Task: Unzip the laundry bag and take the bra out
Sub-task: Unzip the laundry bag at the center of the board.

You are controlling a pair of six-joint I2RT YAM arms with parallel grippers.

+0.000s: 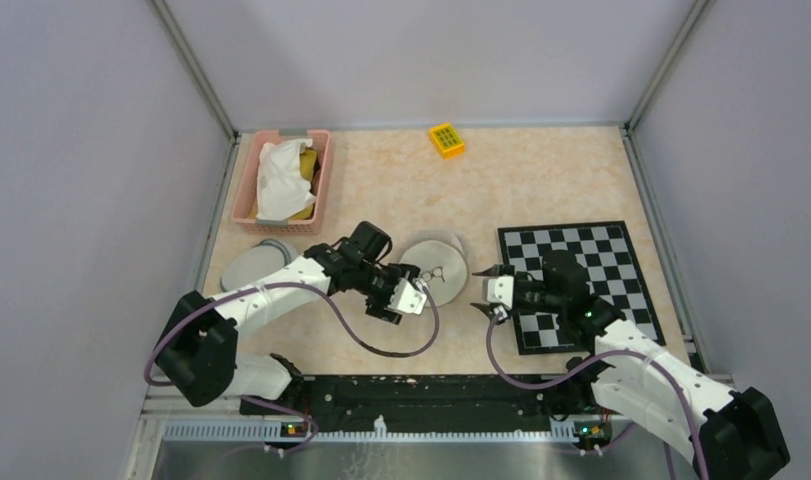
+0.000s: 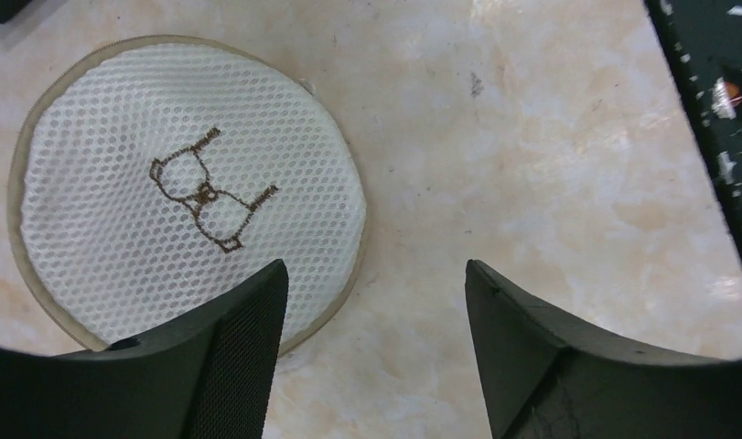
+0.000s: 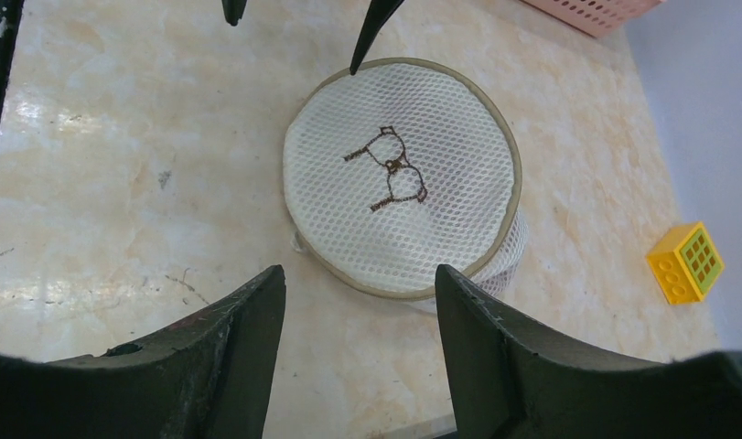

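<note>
Showed a pale marbled table (image 1: 541,190) walled in grey. Held a black-and-white checkerboard mat (image 1: 601,255) at the right, partly under the right arm. Held a pink basket (image 1: 325,180) at the far left corner, white cloth (image 1: 279,175) bunched inside. Placed the round white mesh laundry bag (image 1: 443,265) near the table's middle, lying flat between both claws, stitched with a brown bra outline (image 3: 392,169). Showed the left gripper (image 2: 376,265) released over the bag's edge, grasping nothing. Showed the right gripper (image 3: 358,270) likewise spread and empty, near the bag. Set a small yellow block (image 1: 446,140) toward the far edge.
</note>
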